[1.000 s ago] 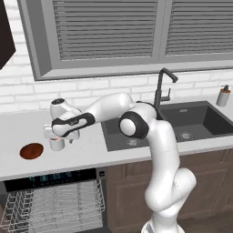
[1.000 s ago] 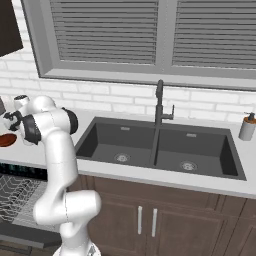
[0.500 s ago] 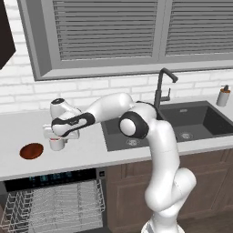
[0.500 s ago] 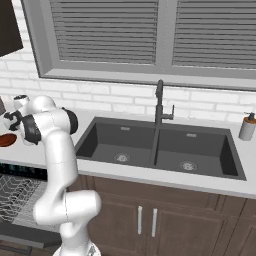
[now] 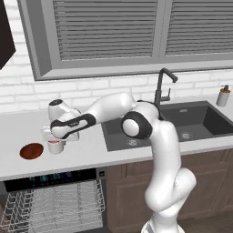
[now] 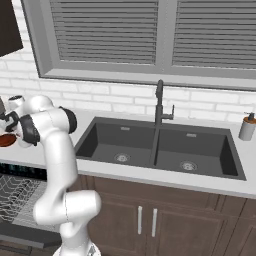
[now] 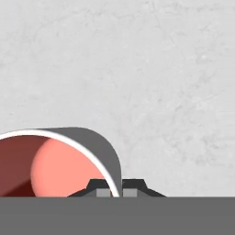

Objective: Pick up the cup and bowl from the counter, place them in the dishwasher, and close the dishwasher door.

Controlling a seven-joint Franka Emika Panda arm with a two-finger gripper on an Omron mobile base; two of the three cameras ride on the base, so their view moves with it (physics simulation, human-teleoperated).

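The cup (image 5: 55, 147), grey-white with a red inside, stands on the counter (image 5: 91, 152) left of the sink. My gripper (image 5: 54, 139) comes down on it from above. In the hand view the gripper (image 7: 118, 188) is shut on the cup (image 7: 55, 160), one dark tip inside the rim wall and one outside. The dark red-brown bowl (image 5: 31, 150) lies just left of the cup, apart from it; the bowl (image 6: 6, 140) also peeks out beside the arm. Below the counter the dishwasher (image 5: 50, 178) is open, its wire rack (image 5: 54, 205) pulled out. The door is folded down.
The dark double sink (image 5: 182, 125) with its black tap (image 5: 160, 86) lies right of the arm. A grey-white soap dispenser (image 5: 222, 96) stands at the far right by the wall. Brown cabinets (image 6: 150, 220) run under the sink.
The hand has eased down and slightly left over the cup. The cup has shifted slightly with it; the bowl stays where it was.
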